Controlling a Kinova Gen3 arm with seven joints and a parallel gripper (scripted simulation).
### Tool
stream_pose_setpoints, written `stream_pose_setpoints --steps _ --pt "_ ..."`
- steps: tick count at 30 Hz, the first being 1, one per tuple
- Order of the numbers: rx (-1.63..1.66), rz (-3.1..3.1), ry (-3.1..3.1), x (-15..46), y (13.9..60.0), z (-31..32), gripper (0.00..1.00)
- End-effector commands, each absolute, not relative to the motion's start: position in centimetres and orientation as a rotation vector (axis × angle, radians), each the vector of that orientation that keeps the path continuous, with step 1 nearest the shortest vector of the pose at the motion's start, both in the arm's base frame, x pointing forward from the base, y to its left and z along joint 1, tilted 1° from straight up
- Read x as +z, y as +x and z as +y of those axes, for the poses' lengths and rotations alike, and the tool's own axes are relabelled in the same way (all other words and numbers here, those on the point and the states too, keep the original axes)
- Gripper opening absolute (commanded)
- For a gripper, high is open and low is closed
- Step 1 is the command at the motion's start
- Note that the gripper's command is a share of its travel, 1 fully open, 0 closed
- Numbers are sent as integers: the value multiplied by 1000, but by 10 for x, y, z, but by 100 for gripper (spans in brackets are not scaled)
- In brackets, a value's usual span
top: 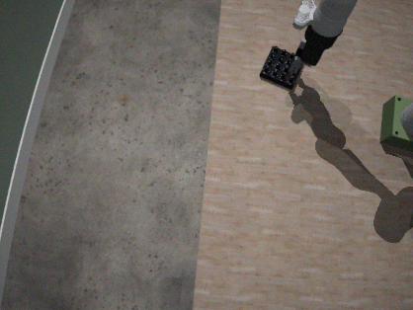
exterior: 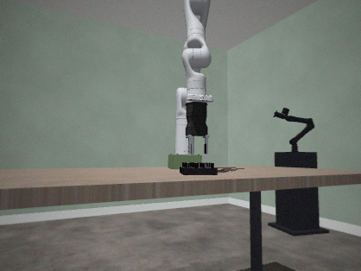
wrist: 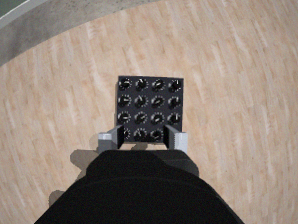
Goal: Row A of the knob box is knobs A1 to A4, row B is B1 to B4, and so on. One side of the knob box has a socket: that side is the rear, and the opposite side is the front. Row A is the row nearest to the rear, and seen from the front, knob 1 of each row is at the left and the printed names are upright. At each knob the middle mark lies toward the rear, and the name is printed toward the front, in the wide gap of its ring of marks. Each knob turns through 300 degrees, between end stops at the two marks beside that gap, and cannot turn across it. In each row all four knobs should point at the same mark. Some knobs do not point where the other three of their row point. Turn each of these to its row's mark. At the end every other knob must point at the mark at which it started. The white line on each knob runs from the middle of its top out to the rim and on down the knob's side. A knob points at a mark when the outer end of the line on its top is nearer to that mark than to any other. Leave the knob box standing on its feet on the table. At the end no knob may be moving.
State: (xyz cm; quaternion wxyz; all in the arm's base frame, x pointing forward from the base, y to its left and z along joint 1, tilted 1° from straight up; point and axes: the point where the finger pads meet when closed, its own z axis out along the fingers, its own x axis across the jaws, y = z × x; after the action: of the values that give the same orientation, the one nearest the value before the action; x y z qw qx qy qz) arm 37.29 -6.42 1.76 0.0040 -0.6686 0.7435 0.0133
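The black knob box (top: 281, 67) (exterior: 198, 168) (wrist: 149, 106) stands flat on the wooden table (top: 277, 207) (exterior: 108, 181) (wrist: 60, 90). Its top carries rows of small black knobs; the white lines are too small to read. My gripper (exterior: 199, 148) (wrist: 143, 133) (top: 299, 58) is open and empty. It hangs a short way above the box. In the wrist view its two fingertips straddle the row of knobs nearest the camera. It touches no knob.
The arm's green base block (top: 396, 123) (exterior: 177, 160) sits on the table behind the box. A black stand with a small dark arm (exterior: 296, 181) is off the table to the right. The table edge (top: 209, 163) runs beside the concrete floor.
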Motion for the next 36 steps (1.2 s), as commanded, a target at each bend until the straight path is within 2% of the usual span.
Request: stream_pose_setpoints --steps 1,36 --pt "29 2339 -2076 19 375 -63 100" --pt "27 2360 -2049 18 374 -60 100"
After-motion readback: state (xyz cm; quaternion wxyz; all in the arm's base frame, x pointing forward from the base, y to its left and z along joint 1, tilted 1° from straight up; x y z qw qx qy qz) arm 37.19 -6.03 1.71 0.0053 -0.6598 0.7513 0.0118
